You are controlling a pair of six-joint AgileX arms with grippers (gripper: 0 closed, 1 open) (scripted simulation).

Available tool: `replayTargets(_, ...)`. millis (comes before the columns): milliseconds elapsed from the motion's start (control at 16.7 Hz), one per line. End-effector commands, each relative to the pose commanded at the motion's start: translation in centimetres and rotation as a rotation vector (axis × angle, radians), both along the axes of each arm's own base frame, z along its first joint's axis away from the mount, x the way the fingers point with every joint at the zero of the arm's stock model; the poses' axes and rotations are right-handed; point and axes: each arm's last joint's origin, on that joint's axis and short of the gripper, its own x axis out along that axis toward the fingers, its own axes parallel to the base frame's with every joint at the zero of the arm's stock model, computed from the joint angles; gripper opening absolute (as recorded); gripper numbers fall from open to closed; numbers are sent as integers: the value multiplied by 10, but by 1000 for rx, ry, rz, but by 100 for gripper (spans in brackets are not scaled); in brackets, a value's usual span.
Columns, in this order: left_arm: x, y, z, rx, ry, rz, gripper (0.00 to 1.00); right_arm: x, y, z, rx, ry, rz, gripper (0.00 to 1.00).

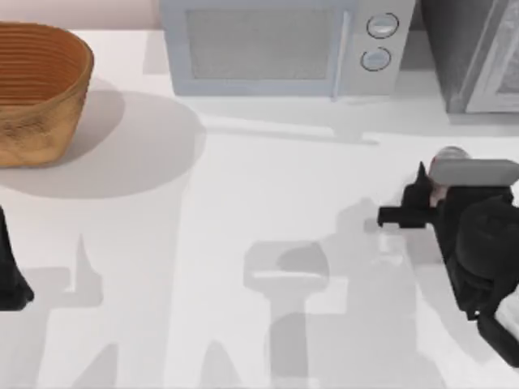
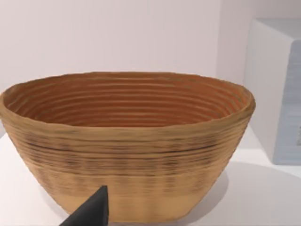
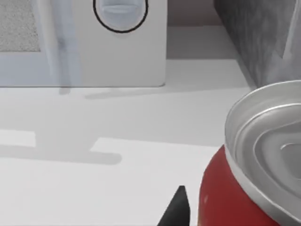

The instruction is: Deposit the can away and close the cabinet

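Hovering near the bench's right edge, the right hand sits beside the can, which stands upright; its grip cannot be told. Left hand parks at the left edge, facing the basket, grip unclear.

No text, brand, number or sign can be read anywhere. The microwave has two round dials with no legible markings, the can shows bare red wall and silver top, and the basket is plain weave.
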Motion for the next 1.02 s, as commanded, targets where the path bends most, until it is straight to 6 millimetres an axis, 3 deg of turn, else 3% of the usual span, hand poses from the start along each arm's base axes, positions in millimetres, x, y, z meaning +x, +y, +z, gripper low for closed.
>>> replayTargets(300,0,0,0,0,0,0,100,7,3,51,-11,14,-4,0)
replayTargets(660,0,0,0,0,0,0,100,-3,-2,115,-9,22,-1,0)
replayTargets(780,0,0,0,0,0,0,100,-7,-3,127,-3,14,1,0)
replayTargets(1020,0,0,0,0,0,0,100,-7,-3,130,-2,12,1,0)
